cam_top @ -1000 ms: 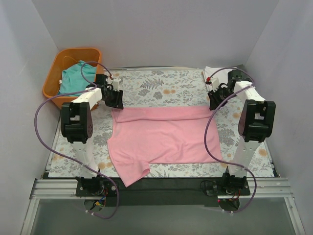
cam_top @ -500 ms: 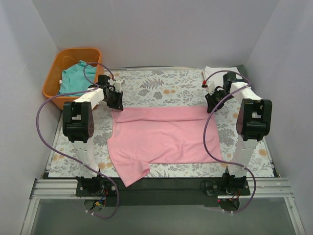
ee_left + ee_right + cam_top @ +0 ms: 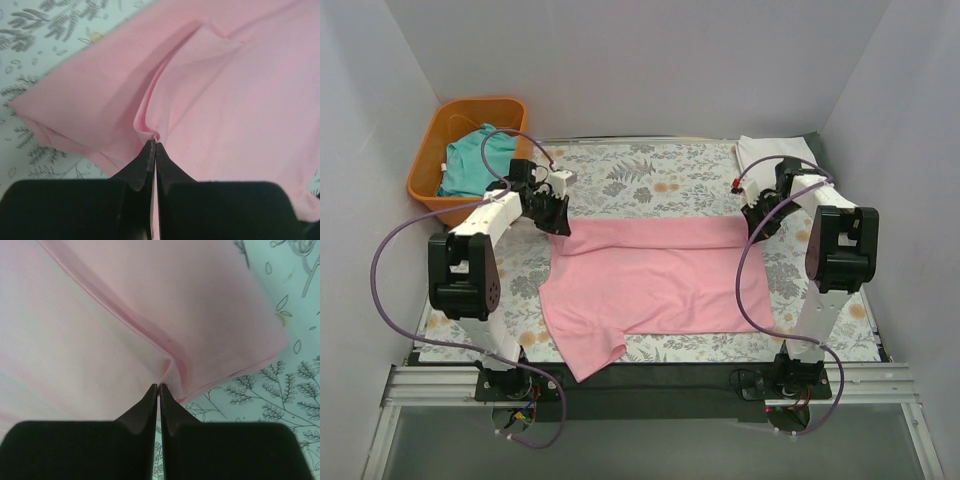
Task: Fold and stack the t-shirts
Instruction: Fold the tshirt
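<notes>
The pink t-shirt (image 3: 650, 280) lies spread on the floral table cloth, its far part folded over towards me. My left gripper (image 3: 556, 224) is shut on the shirt's far left corner. In the left wrist view the fingertips (image 3: 154, 143) pinch a pucker of pink cloth (image 3: 225, 100). My right gripper (image 3: 757, 228) is shut on the far right corner. In the right wrist view the gripper (image 3: 159, 386) nips the pink fold (image 3: 150, 300). The teal t-shirt (image 3: 472, 164) lies in the orange basket. The white t-shirt (image 3: 772, 152) lies folded at the back right.
The orange basket (image 3: 425, 160) stands at the back left, beside the table cloth (image 3: 650, 180). Grey walls close in the back and both sides. Purple cables loop beside both arms.
My left gripper has risen and my right gripper has sunk lower at the pink shirt's far corners. The left arm's elbow has swung out to the left. The shirt's outline has hardly shifted.
</notes>
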